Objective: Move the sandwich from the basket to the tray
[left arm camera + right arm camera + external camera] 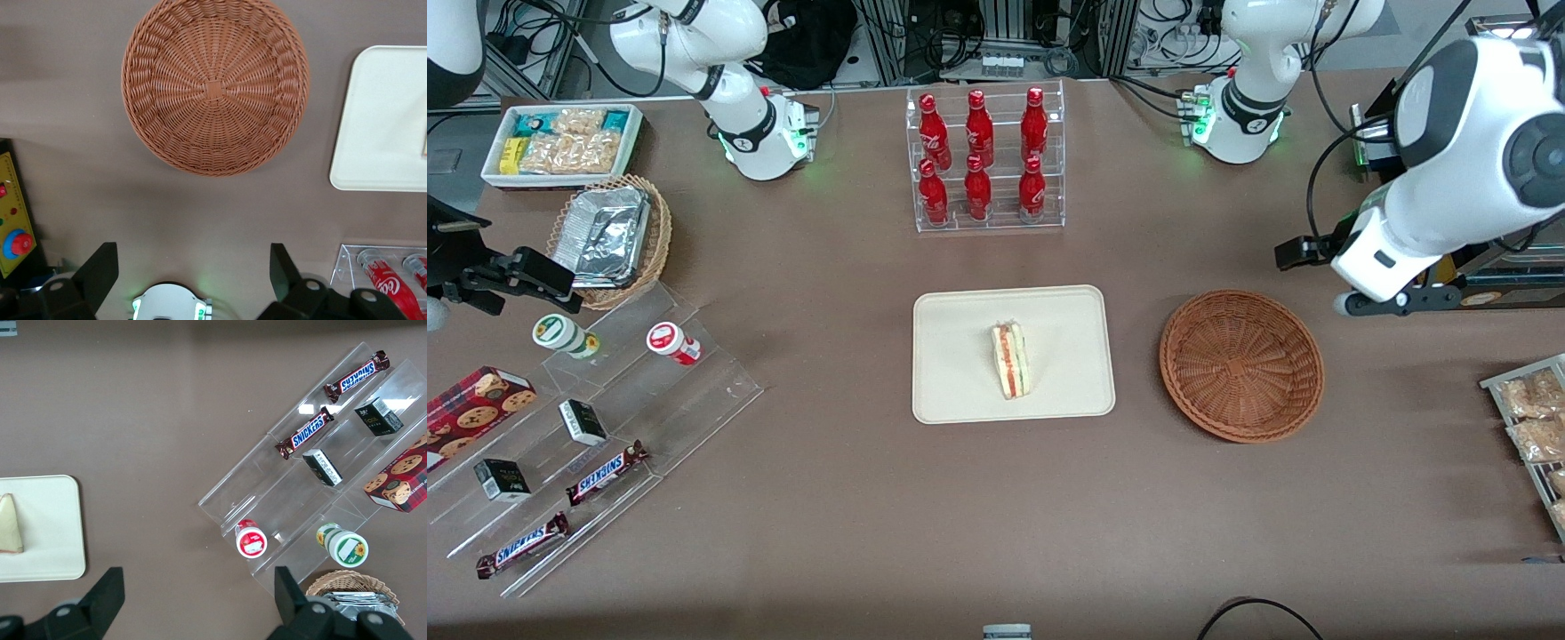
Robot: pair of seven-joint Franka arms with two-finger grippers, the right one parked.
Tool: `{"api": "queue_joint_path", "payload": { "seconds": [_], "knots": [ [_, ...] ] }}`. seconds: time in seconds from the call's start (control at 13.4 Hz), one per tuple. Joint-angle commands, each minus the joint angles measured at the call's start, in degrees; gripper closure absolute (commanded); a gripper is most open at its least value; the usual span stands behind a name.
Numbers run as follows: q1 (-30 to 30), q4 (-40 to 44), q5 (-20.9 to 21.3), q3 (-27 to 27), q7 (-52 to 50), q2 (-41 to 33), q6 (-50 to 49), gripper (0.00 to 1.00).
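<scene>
The sandwich (1011,360) is lying on its side on the tray (951,373), near the tray's middle, with its red, orange and green filling edge showing. The basket (1241,364) is sitting just beside the tray, toward the working arm's end of the table, holding nothing. Farther from the front camera than the tray, a clear rack (987,160) is holding six red bottles (978,191) upright in two rows. The left wrist view is looking straight down into the bare woven bowl of the basket (215,87), with a corner of the tray (383,127) beside it; there the dark fingers (100,272) are standing wide apart with nothing between them. The gripper (192,273) is hovering high above the table, near the basket, on the raised, bent left arm (1449,169).
</scene>
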Motion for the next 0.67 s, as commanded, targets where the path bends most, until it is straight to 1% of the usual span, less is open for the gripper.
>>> {"api": "queue_joint_path", "payload": {
  "seconds": [0.0, 0.22, 0.37, 0.6],
  "knots": [
    [0.4, 1.1, -0.2, 1.7, 3.9, -2.8, -2.6, 0.00],
    [0.4, 4.4, -0.1, 3.3, 6.2, -2.8, -5.3, 0.00],
    [0.4, 5.4, 2.2, 3.3, 6.0, -2.8, -5.3, 0.00],
    [0.3, 6.1, 2.6, 3.3, 6.0, -2.8, -5.3, 0.00]
  ]
}}
